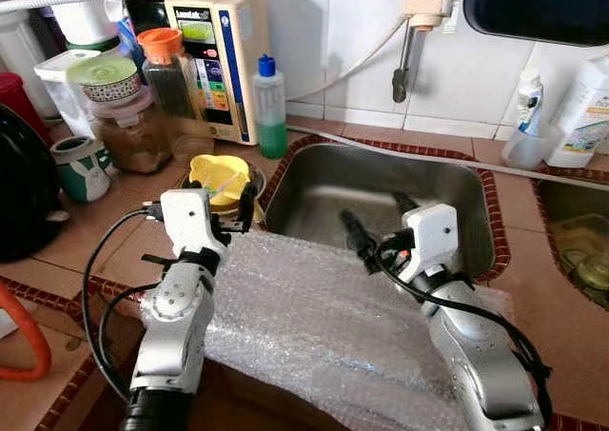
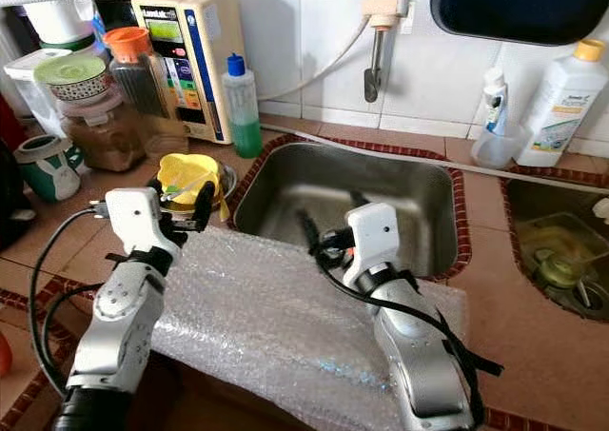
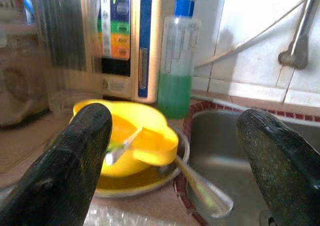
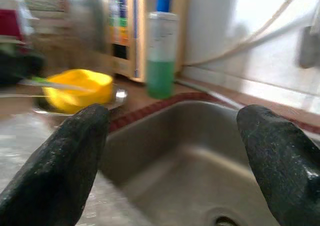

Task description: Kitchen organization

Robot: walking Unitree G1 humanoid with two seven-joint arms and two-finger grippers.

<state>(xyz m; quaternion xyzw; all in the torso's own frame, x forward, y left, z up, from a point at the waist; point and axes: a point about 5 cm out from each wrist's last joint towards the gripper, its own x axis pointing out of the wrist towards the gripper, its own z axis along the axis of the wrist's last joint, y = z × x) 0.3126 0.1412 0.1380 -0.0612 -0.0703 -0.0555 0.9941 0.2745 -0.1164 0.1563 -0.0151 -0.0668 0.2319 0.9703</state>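
Hovering w/ fingers spread wide & empty, the left gripper [image 1: 231, 212] faces the yellow bowl [image 3: 131, 138], which sits on a metal plate [image 3: 165, 178] on the counter just left of the sink [image 1: 381, 179], directly ahead. A spoon handle [image 3: 200, 186] points back toward the sink. Right gripper [image 1: 373, 224], also spread & empty, hangs over the sink's front edge, farther off. Left arm's nearer, so prob. its pick.

The right wrist view is smeared with motion blur, so the yellow bowl [image 4: 77, 90] and the labels on the box behind it cannot be read. In the left eye view, the left hand [image 1: 238, 207] covers the bowl's near side. A dark tray [image 1: 538, 5] at one o'clock is cut off by the top edge.
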